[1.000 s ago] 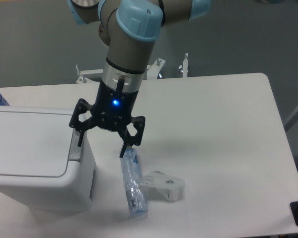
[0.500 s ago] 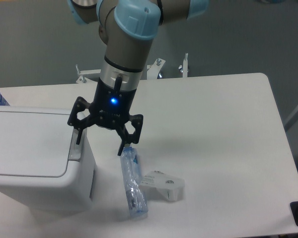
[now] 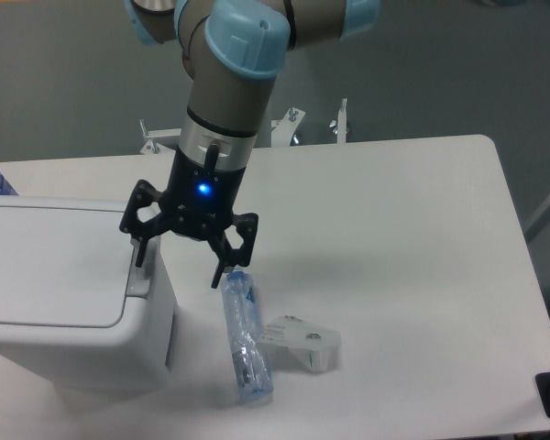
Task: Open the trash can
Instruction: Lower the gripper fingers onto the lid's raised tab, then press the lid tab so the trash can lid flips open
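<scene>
- We count one trash can (image 3: 69,293) with its lid down.
- We count one plastic bottle (image 3: 245,339) lying flat.
- We count one small white block (image 3: 302,342).
- We count one gripper (image 3: 180,264).
- We count one table (image 3: 394,257).

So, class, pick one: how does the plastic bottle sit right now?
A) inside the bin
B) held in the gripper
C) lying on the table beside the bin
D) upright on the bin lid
C: the bottle lies flat on the table, right of the bin, below the open, empty gripper.
</scene>
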### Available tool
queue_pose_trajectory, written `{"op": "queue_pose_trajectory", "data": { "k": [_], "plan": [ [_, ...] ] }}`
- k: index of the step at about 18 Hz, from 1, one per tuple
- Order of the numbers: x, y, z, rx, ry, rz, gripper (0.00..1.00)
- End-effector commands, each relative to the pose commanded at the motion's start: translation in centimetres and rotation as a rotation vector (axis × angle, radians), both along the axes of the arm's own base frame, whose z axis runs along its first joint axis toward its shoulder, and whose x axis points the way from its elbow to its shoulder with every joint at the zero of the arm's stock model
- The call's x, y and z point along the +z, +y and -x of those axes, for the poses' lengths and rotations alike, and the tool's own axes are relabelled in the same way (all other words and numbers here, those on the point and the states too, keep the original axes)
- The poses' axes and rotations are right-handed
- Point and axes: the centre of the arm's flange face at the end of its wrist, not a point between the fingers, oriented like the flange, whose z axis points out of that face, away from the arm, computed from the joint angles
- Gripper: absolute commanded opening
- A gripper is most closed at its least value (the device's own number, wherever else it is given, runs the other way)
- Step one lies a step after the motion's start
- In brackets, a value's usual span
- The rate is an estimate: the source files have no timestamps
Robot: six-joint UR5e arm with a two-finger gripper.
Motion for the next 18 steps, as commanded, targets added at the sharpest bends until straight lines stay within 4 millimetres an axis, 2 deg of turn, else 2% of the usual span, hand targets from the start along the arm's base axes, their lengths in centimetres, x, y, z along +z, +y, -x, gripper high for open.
{"op": "queue_pose_trajectory", "data": {
  "k": [18],
  "plan": [
    [-1.3, 0.7, 0.9, 0.011, 0.028, 0.03, 1.0]
  ]
}}
